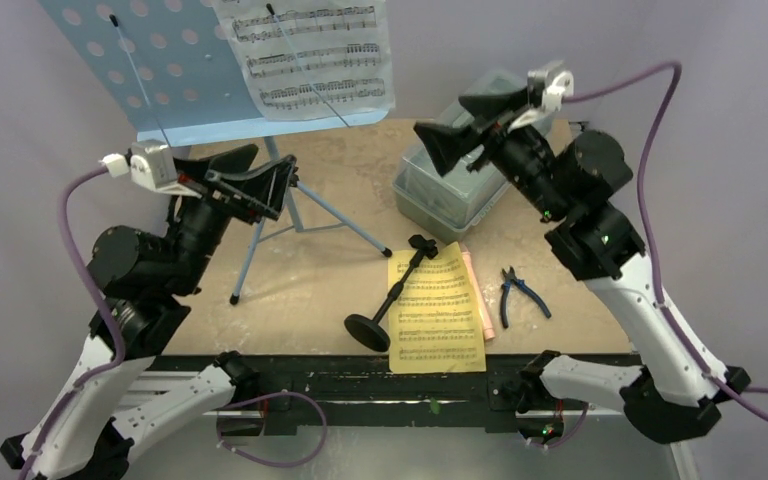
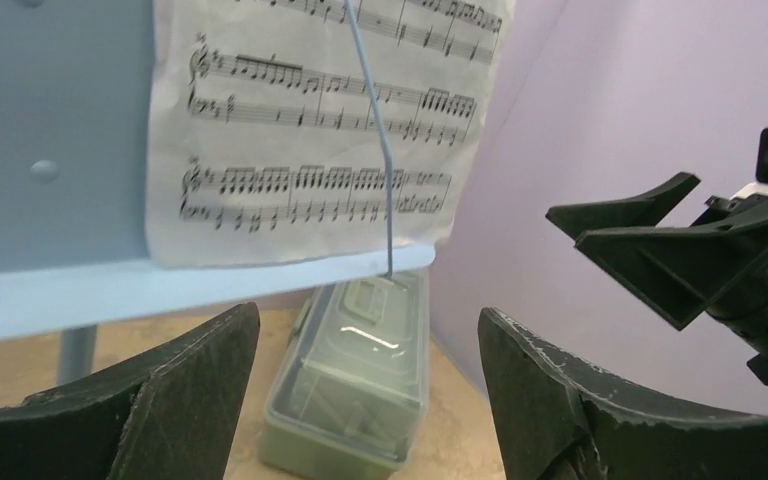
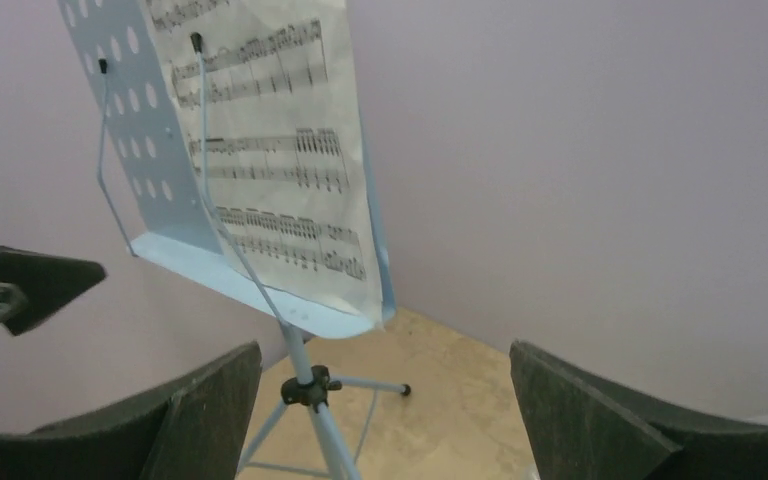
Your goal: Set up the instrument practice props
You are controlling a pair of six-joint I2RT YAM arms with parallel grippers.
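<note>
Top external view: my left tool [image 1: 258, 172] and right tool [image 1: 472, 122] both hover high over the table [image 1: 340, 180], the left in front of the light blue music stand [image 1: 160, 70], the right off to its right. Each has its fingers spread wide and grips nothing. The wrist views show the same open gaps.

The stand is upright on its tripod at the far left. A white sheet [image 1: 310, 55] of music rests on its ledge, on the right half, behind a thin wire holder. I judge that step done.

The rest lies flat near the front edge. The yellow sheet [image 1: 437, 305] is near centre. The black mic stand [image 1: 392, 293] lies on its side along the sheet's left edge, round base nearest me. A pink sheet [image 1: 478, 300] shows as a strip at the yellow sheet's right edge, mostly covered.

Next, I think, one tool must come down to these. The sheet lies flat and thin, so pinching it calls for catching an edge. The mic stand needs tipping upright onto its base.
</note>
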